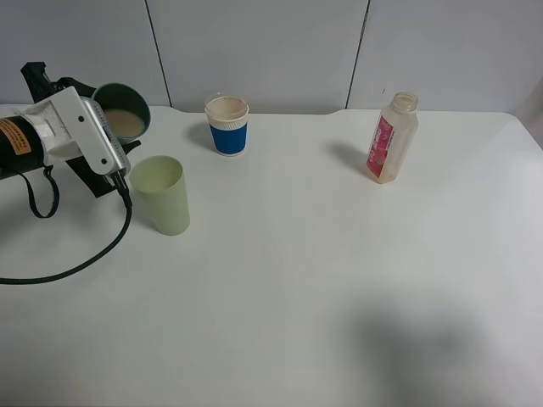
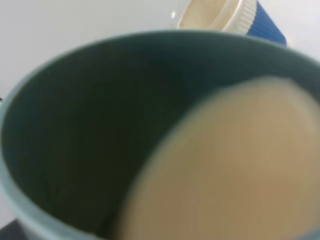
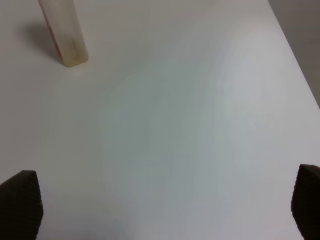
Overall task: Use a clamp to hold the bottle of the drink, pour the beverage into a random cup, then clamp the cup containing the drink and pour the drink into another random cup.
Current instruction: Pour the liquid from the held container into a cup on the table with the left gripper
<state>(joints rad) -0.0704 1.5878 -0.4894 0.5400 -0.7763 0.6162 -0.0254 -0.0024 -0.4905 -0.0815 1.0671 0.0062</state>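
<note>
My left gripper (image 1: 109,120) at the table's far left is shut on the teal cup (image 1: 123,110), which hangs tilted with its mouth facing right. Pale beige beverage (image 1: 125,125) lies inside it, short of the rim. In the left wrist view the teal cup (image 2: 75,125) and its beverage (image 2: 240,170) fill the picture. The pale green cup (image 1: 161,195) stands upright just below and to the right of the tilted cup. The bottle (image 1: 392,137) stands uncapped at the back right. My right gripper (image 3: 165,205) is open over bare table, with the bottle's base (image 3: 62,35) well ahead of it.
A blue-sleeved paper cup (image 1: 227,125) holding beige liquid stands at the back centre, also seen in the left wrist view (image 2: 240,15). A black cable (image 1: 76,267) hangs in a loop from my left gripper. A grey wall runs behind the table.
</note>
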